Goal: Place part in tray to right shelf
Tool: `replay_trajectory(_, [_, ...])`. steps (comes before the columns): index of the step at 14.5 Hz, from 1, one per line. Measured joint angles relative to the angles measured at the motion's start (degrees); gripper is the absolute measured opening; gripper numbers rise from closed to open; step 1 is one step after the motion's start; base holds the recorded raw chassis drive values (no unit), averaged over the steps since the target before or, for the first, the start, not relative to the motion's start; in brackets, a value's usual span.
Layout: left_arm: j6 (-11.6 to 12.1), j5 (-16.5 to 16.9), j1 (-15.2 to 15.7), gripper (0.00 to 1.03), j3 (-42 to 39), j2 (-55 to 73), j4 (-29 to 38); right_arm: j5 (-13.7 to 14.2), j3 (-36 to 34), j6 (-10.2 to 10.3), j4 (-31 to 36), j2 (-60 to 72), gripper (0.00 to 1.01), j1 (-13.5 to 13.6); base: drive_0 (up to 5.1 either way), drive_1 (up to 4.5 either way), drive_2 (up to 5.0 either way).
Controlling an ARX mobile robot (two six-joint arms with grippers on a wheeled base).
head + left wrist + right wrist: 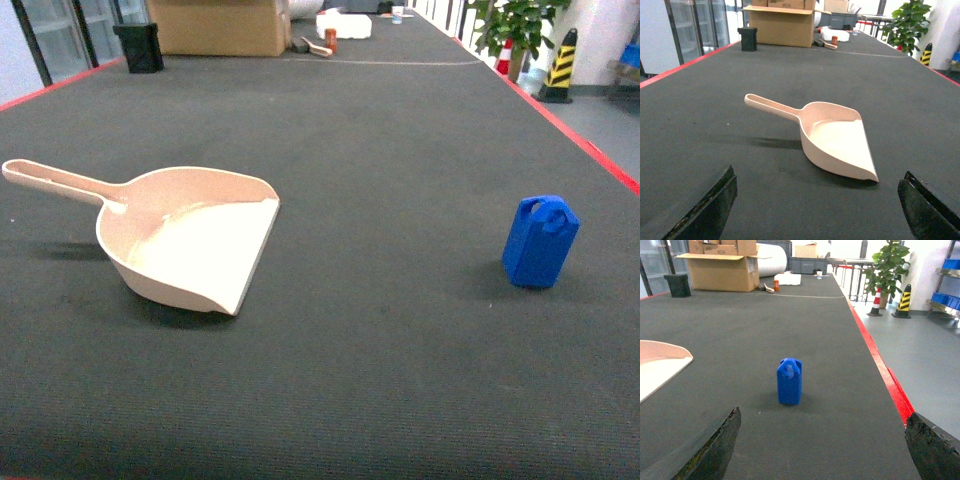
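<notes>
Dark grey matting covers the long table (380,130) in the head view, edged in red along its sides. On the left lies the tray (190,240) — pale beige, scoop-shaped, its handle pointing away to the left and its wide lip facing right. Well apart from it, toward the right edge, the part (540,241) stands upright, bright blue, with its handle hole at the top. Neither arm shows from here. At the far end sit a cardboard box (220,25) and a small black bin (139,47).

From the left wrist, the tray (832,140) lies straight ahead on the mat, nothing inside it. The left gripper (817,212) shows only as two dark fingertips at the bottom corners, spread wide with nothing between them.

From the right wrist, the part (789,381) stands alone ahead, and a corner of the tray (660,365) pokes in at the left edge. The right gripper (822,450) is likewise splayed wide — grasping nothing. A potted plant (887,267) stands beyond the table.
</notes>
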Motion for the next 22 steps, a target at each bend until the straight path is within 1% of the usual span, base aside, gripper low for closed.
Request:
replay_trajectory(3, [0.1,-0.2,-0.1,0.98,0.0,0.0,-0.4,0.0,0.0,0.0,0.0,0.0,0.98,0.0,0.0,0.0,0.0])
replay_trajectory(4, [0.2,-2.1,-1.4,0.98,1.5,3.0,-5.4,0.0,0.0,0.0,0.0,0.0,0.98,0.0,0.0,0.0,0.0])
replay_trajectory(5, [-1.4,-0.4,-0.8,0.98,2.3,9.0,-2.9,0.0,0.0,0.0,0.0,0.0,0.98,0.0,0.0,0.0,0.0])
replay_trajectory(6, [-4.9,1.1,-0.3,0.98,2.6,15.4,2.5,0.0,0.0,0.0,0.0,0.0,0.98,0.0,0.0,0.0,0.0])
replay_trajectory(7, [-9.5,3.8,-0.3,0.98,4.2,24.9,10.6,0.0,0.0,0.0,0.0,0.0,0.98,0.0,0.0,0.0,0.0])
replay_trajectory(8, [-14.4,4.8,-0.3,0.98,6.1,34.6,19.1,0.0,0.0,0.0,0.0,0.0,0.98,0.0,0.0,0.0,0.0])
replay_trajectory(9, [-19.0,6.3,0.7,0.98,8.7,45.4,27.7,0.0,0.0,0.0,0.0,0.0,0.98,0.0,0.0,0.0,0.0])
replay_trajectory(10, [-24.8,7.3,2.1,0.98,13.2,59.1,36.9,0.0,0.0,0.0,0.0,0.0,0.98,0.0,0.0,0.0,0.0])
replay_trajectory(11, [-29.5,8.5,3.1,0.98,17.6,70.4,43.0,0.0,0.0,0.0,0.0,0.0,0.98,0.0,0.0,0.0,0.0])
replay_trajectory(12, [-34.2,8.8,4.1,0.98,22.1,80.7,47.0,0.0,0.0,0.0,0.0,0.0,0.98,0.0,0.0,0.0,0.0])
replay_trajectory(13, [-37.4,10.0,4.7,0.98,26.5,89.9,48.9,0.0,0.0,0.0,0.0,0.0,0.98,0.0,0.0,0.0,0.0])
replay_trajectory(14, [-40.0,11.6,5.5,0.98,30.4,97.7,49.2,0.0,0.0,0.0,0.0,0.0,0.98,0.0,0.0,0.0,0.0])
replay_trajectory(15, [-42.5,12.4,6.2,0.98,34.5,103.9,49.2,0.0,0.0,0.0,0.0,0.0,0.98,0.0,0.0,0.0,0.0])
replay_trajectory(16, [-44.7,12.8,6.9,0.98,39.5,109.4,50.1,0.0,0.0,0.0,0.0,0.0,0.98,0.0,0.0,0.0,0.0])
replay_trajectory(17, [-46.1,12.4,7.5,0.98,44.0,113.2,50.2,0.0,0.0,0.0,0.0,0.0,0.98,0.0,0.0,0.0,0.0])
replay_trajectory(18, [-47.4,12.1,8.1,0.98,48.1,116.6,50.4,0.0,0.0,0.0,0.0,0.0,0.98,0.0,0.0,0.0,0.0])
replay_trajectory(19, [-48.2,11.6,8.5,0.98,51.8,119.6,49.1,0.0,0.0,0.0,0.0,0.0,0.98,0.0,0.0,0.0,0.0])
replay_trajectory(21, [-49.7,10.7,9.7,0.98,59.2,125.0,46.4,0.0,0.0,0.0,0.0,0.0,0.98,0.0,0.0,0.0,0.0])
replay_trajectory(22, [-50.1,10.7,10.0,0.98,62.5,126.6,45.5,0.0,0.0,0.0,0.0,0.0,0.98,0.0,0.0,0.0,0.0])
